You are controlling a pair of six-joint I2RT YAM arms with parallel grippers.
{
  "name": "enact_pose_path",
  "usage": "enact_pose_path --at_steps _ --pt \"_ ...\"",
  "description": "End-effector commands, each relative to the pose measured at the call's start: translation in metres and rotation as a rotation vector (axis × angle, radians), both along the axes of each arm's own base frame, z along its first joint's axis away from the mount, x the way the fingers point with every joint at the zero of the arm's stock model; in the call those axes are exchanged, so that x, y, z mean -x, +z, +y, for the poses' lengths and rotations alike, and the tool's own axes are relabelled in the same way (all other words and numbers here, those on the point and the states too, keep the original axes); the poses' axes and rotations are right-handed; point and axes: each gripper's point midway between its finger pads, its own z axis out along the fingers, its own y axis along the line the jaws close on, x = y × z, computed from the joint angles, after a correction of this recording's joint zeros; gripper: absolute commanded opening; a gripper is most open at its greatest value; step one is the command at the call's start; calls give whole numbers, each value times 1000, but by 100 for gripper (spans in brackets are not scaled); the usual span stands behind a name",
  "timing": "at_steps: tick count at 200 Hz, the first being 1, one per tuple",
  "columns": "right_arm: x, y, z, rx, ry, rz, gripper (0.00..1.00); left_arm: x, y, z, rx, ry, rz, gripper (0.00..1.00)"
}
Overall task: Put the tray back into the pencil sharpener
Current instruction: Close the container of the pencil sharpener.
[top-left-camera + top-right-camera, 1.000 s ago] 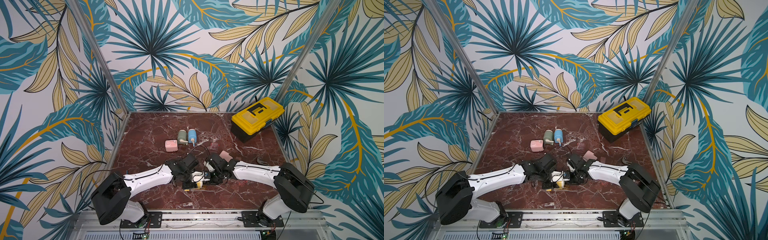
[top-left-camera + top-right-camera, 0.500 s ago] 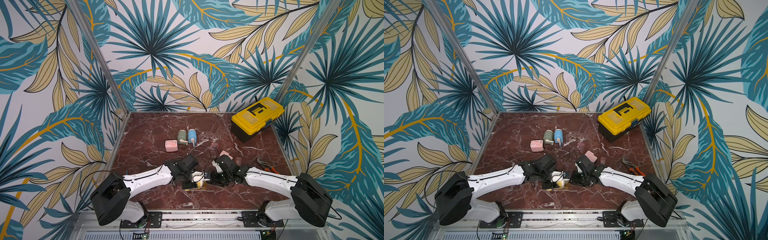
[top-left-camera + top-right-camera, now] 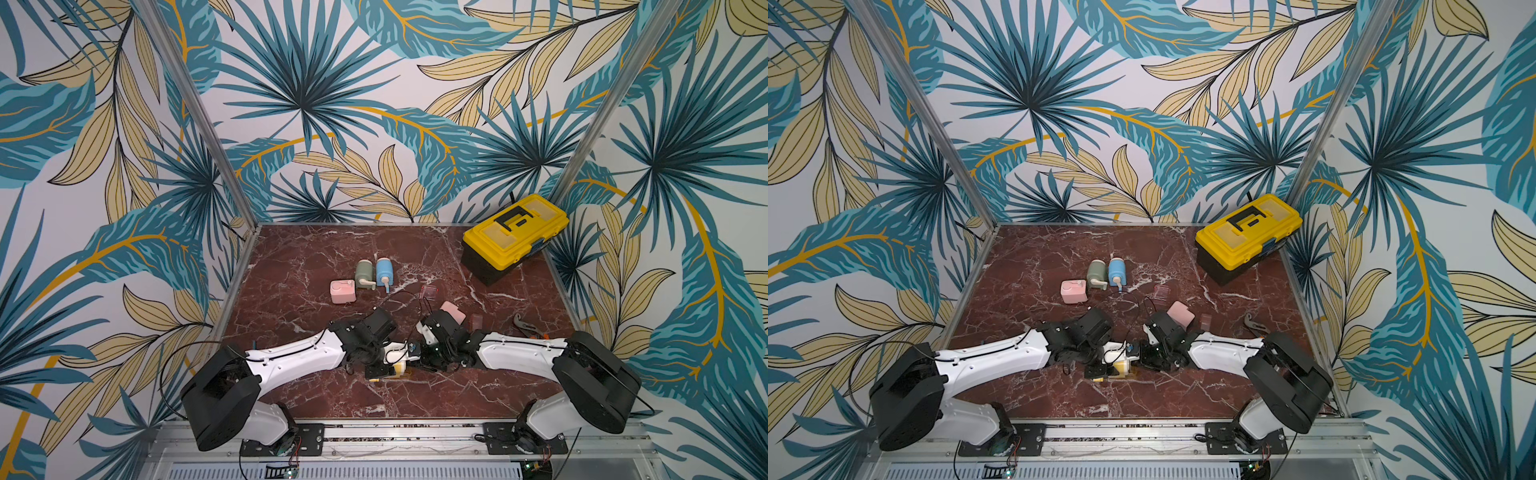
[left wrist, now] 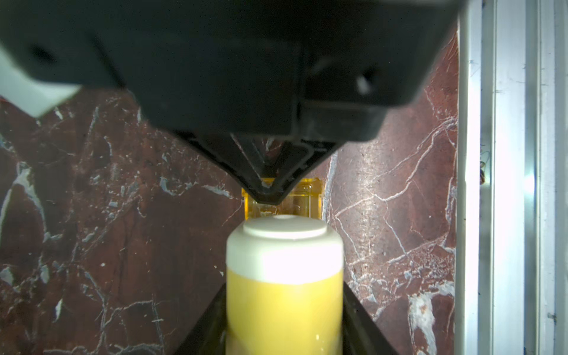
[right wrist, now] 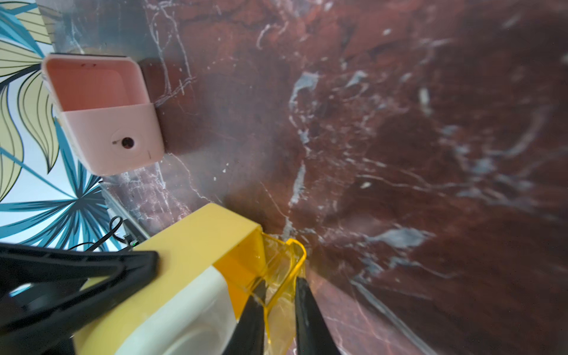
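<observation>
Red-brown veined marble desk (image 3: 291, 257), in a booth of teal-and-tan leaf-print walls (image 3: 374, 104). Sharpeners, five: pink boxy sharpener (image 3: 343, 291); green cylindrical sharpener (image 3: 364, 274); blue cylindrical sharpener (image 3: 384, 272); yellow-and-white pencil sharpener (image 4: 284, 322), clamped by left claw (image 4: 285, 292); second pink sharpener (image 3: 453, 311). Translucent yellow tray (image 5: 276, 255), one: partly slid into the yellow sharpener's end, right claw (image 5: 279, 295) part open at it. Yellow plastic toolbox (image 3: 513, 232), one.
</observation>
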Motion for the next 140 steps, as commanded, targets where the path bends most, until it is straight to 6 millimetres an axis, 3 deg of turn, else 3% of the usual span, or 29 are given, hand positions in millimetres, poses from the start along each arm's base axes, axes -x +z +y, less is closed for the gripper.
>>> enact_pose_path --at_steps 1,23,45,95,111,140 --pt "0 6 16 -95 15 3 22 -4 -3 3 -21 14 -8 37" --pt "-2 18 11 -95 2 -31 29 -4 -5 4 -30 18 -9 37" --pt "-2 25 -7 -52 -18 -61 33 -4 -6 5 -33 23 -9 37" --pt "5 12 -44 22 -112 -55 31 -4 -7 5 -35 27 -5 36" --pt "6 8 -43 40 -93 -36 26 -4 -7 5 -35 27 -4 36" --pt "-1 2 -21 21 -64 -19 20 -6 -6 3 -33 27 -7 35"
